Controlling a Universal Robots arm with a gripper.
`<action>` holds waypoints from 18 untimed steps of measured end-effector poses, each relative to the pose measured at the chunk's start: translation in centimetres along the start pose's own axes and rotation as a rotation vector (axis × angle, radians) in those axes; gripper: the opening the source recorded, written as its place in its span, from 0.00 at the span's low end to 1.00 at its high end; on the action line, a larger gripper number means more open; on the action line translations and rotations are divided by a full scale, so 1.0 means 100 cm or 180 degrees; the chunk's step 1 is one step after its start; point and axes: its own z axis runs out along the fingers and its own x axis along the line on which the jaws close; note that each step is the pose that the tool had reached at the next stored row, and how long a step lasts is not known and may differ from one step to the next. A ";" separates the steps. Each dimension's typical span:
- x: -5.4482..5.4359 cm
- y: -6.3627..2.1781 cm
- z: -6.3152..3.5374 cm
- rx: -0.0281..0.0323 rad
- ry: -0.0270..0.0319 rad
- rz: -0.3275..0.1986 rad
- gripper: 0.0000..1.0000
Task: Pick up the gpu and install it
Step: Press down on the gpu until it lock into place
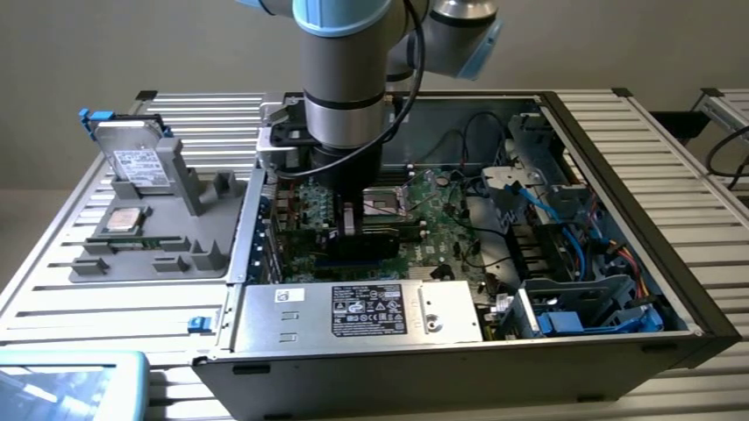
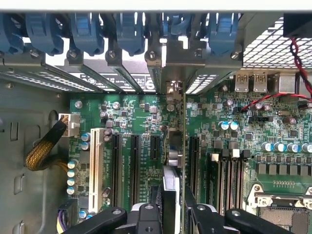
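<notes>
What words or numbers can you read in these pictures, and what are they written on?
Nothing can be read for sure.
Power supply label: black with white print and symbols, too small to read.
Hard drive label: white, print too small.
Slot cover stickers: blurred.
Motherboard: tiny white markings beside the slots, too small to read.

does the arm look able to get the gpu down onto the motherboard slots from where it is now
Probably yes. The pincer holds the gpu on edge directly over the motherboard, lined up along the expansion slots. Nothing seems to lie between card and board; the cables sit off toward the exterior view's right.
</notes>
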 end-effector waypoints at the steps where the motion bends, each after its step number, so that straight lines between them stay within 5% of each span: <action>1: 0.000 0.0001 0.0000 0.0000 0.0001 0.0000 0.28; 3: 0.000 0.0008 0.0000 0.0008 0.0006 0.0000 0.28; 4: 0.001 0.0000 0.0002 0.0035 0.0019 0.0000 0.28; 5: 0.001 -0.0012 0.0008 0.0086 0.0039 0.0003 0.28; 18: 0.001 -0.0019 0.0004 0.0081 0.0039 -0.0003 0.28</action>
